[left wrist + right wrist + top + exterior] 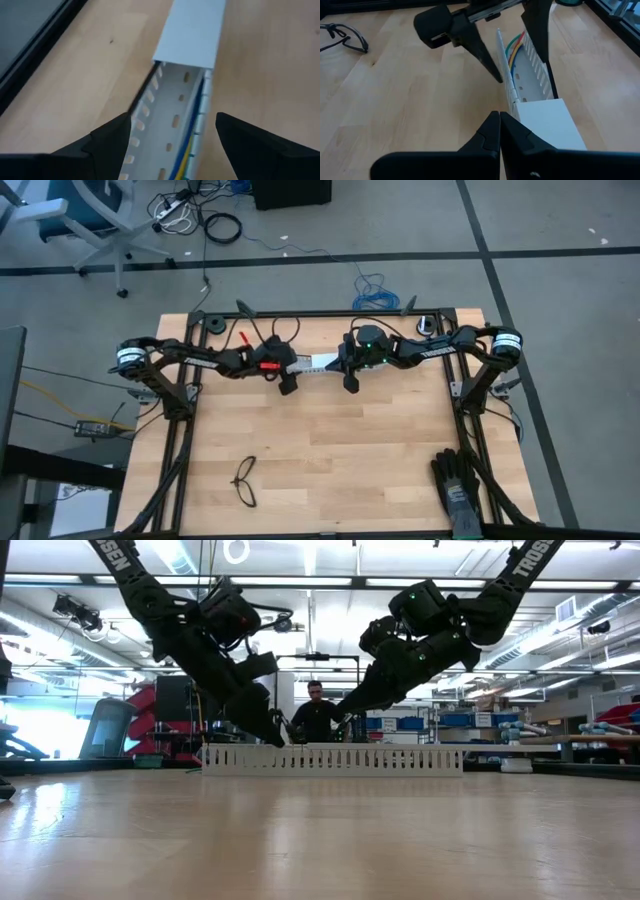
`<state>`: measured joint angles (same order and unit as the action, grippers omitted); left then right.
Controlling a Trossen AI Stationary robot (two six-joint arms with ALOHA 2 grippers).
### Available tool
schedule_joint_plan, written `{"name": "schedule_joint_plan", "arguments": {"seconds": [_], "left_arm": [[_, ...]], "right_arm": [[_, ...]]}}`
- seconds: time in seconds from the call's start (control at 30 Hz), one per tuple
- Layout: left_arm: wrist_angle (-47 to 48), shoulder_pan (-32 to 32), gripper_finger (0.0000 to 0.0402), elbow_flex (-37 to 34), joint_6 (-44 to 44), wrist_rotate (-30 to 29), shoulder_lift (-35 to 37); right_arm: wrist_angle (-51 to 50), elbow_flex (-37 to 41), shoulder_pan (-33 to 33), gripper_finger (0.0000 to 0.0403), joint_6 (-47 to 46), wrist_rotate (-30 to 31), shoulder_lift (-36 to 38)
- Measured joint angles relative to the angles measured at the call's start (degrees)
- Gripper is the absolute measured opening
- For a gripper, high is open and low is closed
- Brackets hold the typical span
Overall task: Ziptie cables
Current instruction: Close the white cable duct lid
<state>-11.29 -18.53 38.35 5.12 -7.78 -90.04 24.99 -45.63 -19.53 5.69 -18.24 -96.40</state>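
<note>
Pale wooden tabletop (330,440) carried a white slotted plastic cable duct (532,85) at its far edge, part covered by a white lid (547,122); coloured cables (514,50) lay inside the duct; no ziptie could be made out. Left gripper (515,65) stood spread astride the duct's open end; right gripper (500,130) was pressed together beside the lid. Black thin-framed glasses (245,480) and black gloves (458,485) lay at the near edge. Beyond, a person (318,715) stood in a workshop.

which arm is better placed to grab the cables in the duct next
Probably left: the left gripper is open, straddling the uncovered white duct where the cables lie. The right gripper is shut beside the covered end.
</note>
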Motion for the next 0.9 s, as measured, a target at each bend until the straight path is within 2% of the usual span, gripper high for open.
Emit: {"name": "schedule_joint_plan", "arguments": {"seconds": [0.23,0.53,0.77,0.9], "left_arm": [[1.22,-0.28,0.0305,0.00,2.28,-0.03,0.00],[4.75,-3.01,0.0303,0.09,2.71,2.89,-1.36],[4.04,-3.23,0.0257,0.02,3.74,3.66,-1.38],[3.89,-3.23,0.0227,0.02,3.67,3.77,-1.38]], "right_arm": [[-0.68,0.00,0.00,0.0000,0.02,0.00,0.00],[-0.74,0.00,0.00,0.0000,0.00,0.00,0.00],[-0.87,0.00,-0.09,0.0000,-0.02,0.62,0.00],[-2.24,-0.06,-0.44,0.0000,0.84,7.74,-1.37]]}}
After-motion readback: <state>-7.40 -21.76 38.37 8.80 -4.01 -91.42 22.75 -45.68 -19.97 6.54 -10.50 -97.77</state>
